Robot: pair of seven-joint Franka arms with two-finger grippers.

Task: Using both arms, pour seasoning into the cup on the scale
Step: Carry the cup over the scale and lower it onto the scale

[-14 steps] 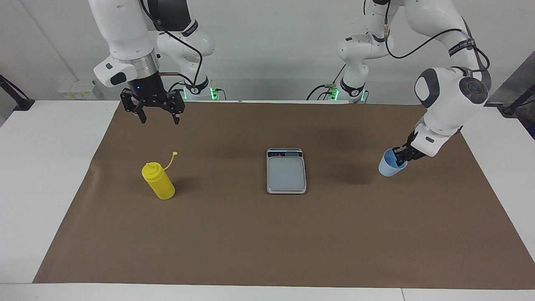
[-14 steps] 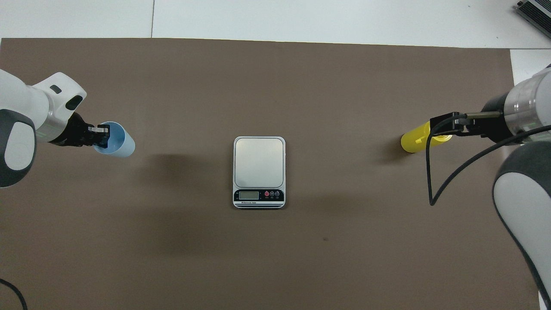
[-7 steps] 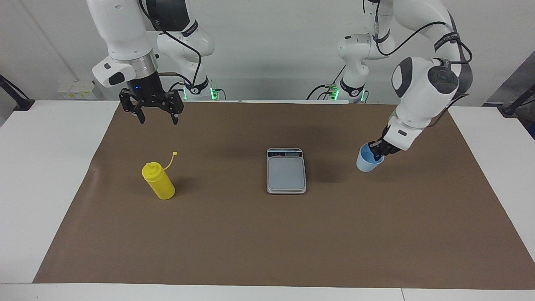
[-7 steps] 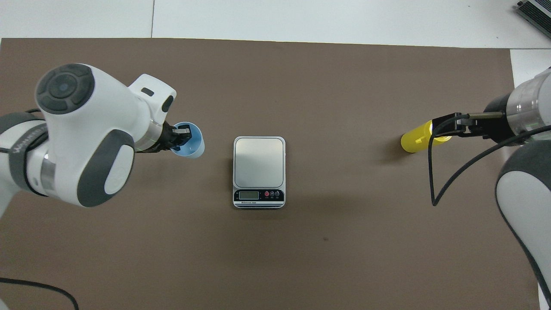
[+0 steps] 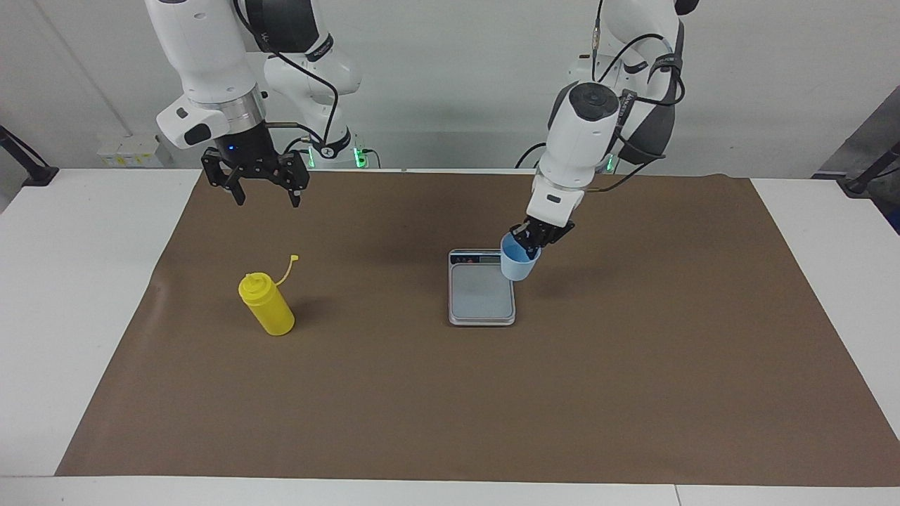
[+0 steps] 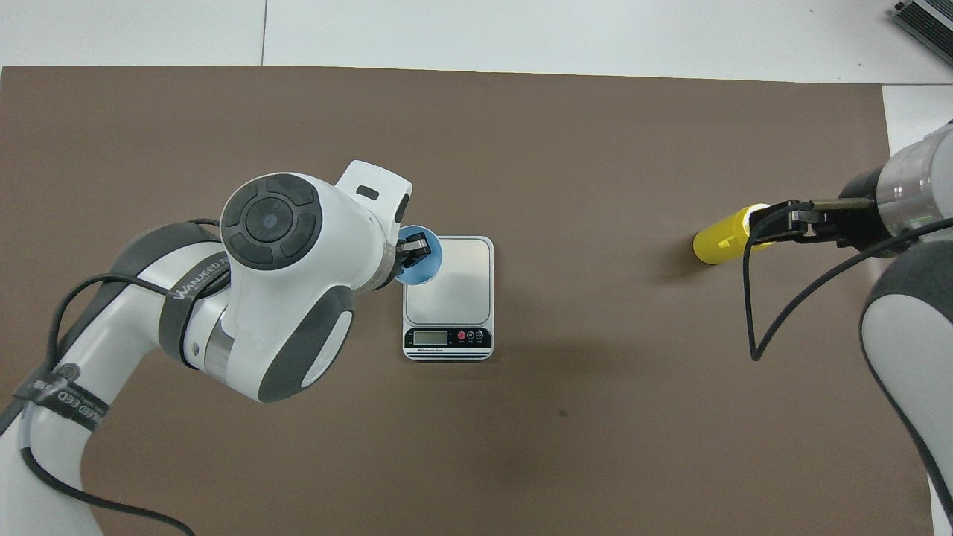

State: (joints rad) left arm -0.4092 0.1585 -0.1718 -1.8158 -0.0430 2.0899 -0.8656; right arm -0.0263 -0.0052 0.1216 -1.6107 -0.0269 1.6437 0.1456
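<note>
Carrying: the left gripper (image 5: 532, 242) pinches the rim of the cup (image 5: 519, 261), one finger inside and one outside, and holds it in the air.
Change: one second ago the cup hung well away from the scale (image 5: 481, 288), toward the left arm's end of the table; now it is over the edge of the scale on that same side, away from the display strip.
Cup position: it is not yet set down. The facing view shows it raised and a little tilted, and the overhead view shows it only partly over the weighing plate.
Right gripper (image 5: 257, 184): fingers spread wide, waiting in the air at the same place as before, toward the right arm's end of the table from the scale.
Bottle (image 5: 266, 303): it stands upright on the brown mat (image 5: 450, 393), well apart from the scale toward the right arm's end, untouched, its cap hanging open on the tether.
Meaning: the transport of the cup seems almost finished. I judge it must still go toward the middle of the plate and then down, before the release.
Risk: a tilted cup put on the edge could tip over.
</note>
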